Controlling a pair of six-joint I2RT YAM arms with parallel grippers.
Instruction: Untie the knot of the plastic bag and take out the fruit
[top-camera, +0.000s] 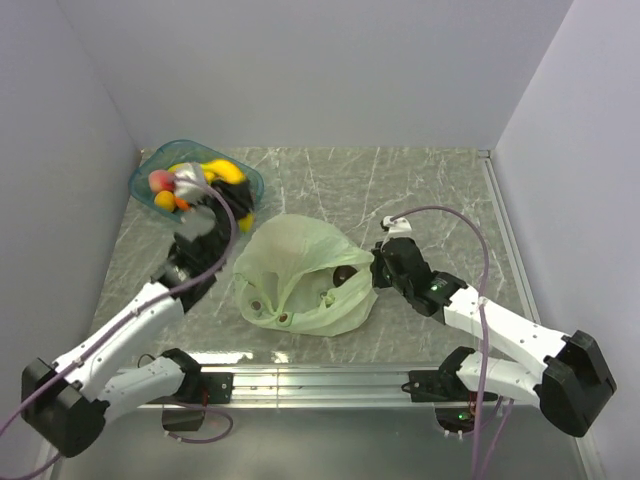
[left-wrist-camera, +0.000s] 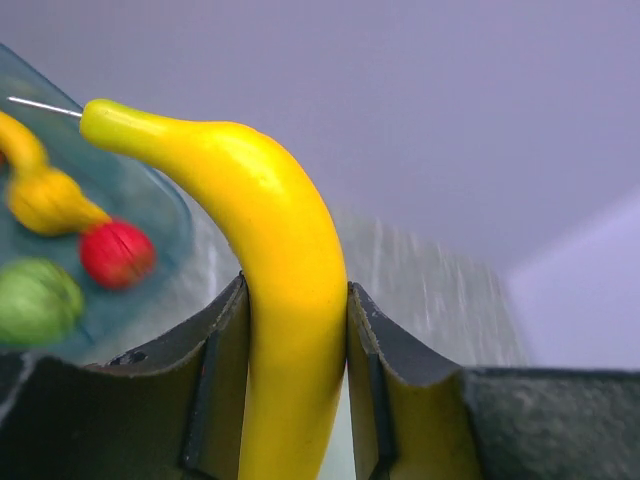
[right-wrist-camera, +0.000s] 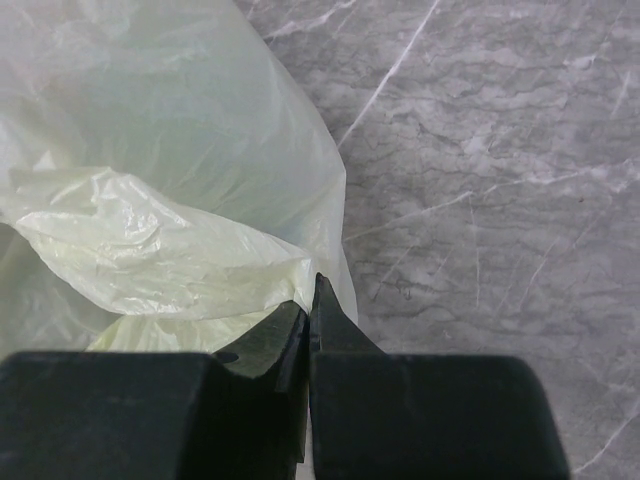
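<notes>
Status: left pincer (left-wrist-camera: 296, 300) is clamped on the banana (left-wrist-camera: 270, 210) low on its body, with the long curved end sticking out over the tray (top-camera: 141, 181). The tray sits at 10 o'clock from the plastic bag (top-camera: 290, 250) and already holds red, green and yellow pieces.

The bag is mid-counter (top-camera: 420, 190), mouth looks open, can't pick out the knot. At least one dark fruit (top-camera: 343, 275) shows inside.

Right pincer (right-wrist-camera: 308, 300) is pressed together on a thin fold of film at the bag's 3 o'clock edge.

Risks:
- Banana gripped off-centre. Released high or over the rim, it could tip out or knock the other pieces loose.
- Right grip is film only. A pull could slip or tear it, and the mouth would collapse over the remaining fruit.
- Tugging the bag could roll the round fruit out onto the counter.
</notes>
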